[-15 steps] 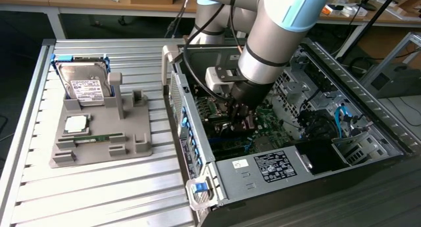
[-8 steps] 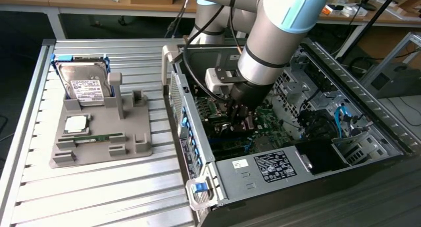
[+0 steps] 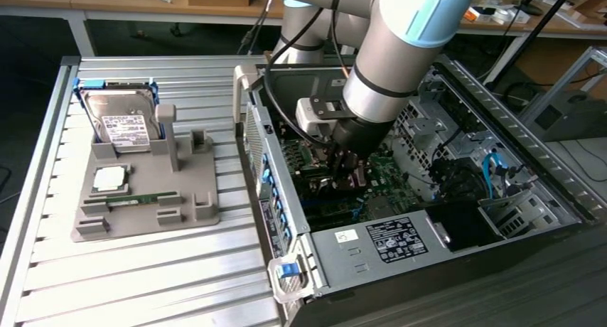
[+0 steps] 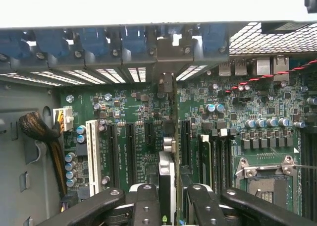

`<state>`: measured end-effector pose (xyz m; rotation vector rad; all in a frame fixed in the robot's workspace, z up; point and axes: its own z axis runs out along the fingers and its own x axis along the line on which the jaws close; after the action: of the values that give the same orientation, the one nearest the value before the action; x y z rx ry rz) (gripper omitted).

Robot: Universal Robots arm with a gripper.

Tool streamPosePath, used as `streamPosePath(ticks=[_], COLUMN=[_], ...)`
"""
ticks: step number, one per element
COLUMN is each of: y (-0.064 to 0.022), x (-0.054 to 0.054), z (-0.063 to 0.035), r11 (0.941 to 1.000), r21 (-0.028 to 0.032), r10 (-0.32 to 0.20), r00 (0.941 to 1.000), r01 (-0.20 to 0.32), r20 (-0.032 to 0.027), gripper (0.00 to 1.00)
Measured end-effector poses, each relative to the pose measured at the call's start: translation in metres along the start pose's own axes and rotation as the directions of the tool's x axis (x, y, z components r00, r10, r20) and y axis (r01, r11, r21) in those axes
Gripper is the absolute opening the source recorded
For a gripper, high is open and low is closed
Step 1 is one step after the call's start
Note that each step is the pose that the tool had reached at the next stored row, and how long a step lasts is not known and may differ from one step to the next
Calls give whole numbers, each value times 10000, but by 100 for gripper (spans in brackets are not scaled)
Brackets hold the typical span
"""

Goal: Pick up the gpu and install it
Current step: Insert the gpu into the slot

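Note:
The gpu (image 4: 167, 174) appears edge-on in the wrist view, a thin card standing upright over the green motherboard (image 4: 133, 112). Its silvery bracket end (image 4: 166, 82) reaches the rear slot openings of the case. My gripper (image 4: 168, 198) is shut on the gpu, with one black finger (image 4: 146, 206) on each side of it. In the exterior view the gripper (image 3: 342, 169) is down inside the open computer case (image 3: 275, 192), low over the board's expansion slots. There the card is mostly hidden by the gripper.
Black expansion slots and a white slot (image 4: 91, 156) lie beside the card. Close by are a cable bundle (image 4: 39, 132) and the CPU socket (image 4: 265, 179). Outside the case, a grey fixture (image 3: 142, 213) holds a hard drive (image 3: 124, 124) and a RAM stick (image 3: 138, 197).

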<state>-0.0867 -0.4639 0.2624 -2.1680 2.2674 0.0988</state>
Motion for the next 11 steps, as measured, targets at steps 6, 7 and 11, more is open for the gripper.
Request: streamPosePath(ticks=[6, 7, 11], y=[3, 2, 1], x=[-2, -2, -1], z=[-34, -34, -33], r11=[10000, 10000, 10000], r21=[7, 11, 16], r10=[10, 11, 13], r00=[9998, 9997, 9994], r01=[-9, -11, -13], r20=[-180, -245, -345], gripper=[27, 27, 27])
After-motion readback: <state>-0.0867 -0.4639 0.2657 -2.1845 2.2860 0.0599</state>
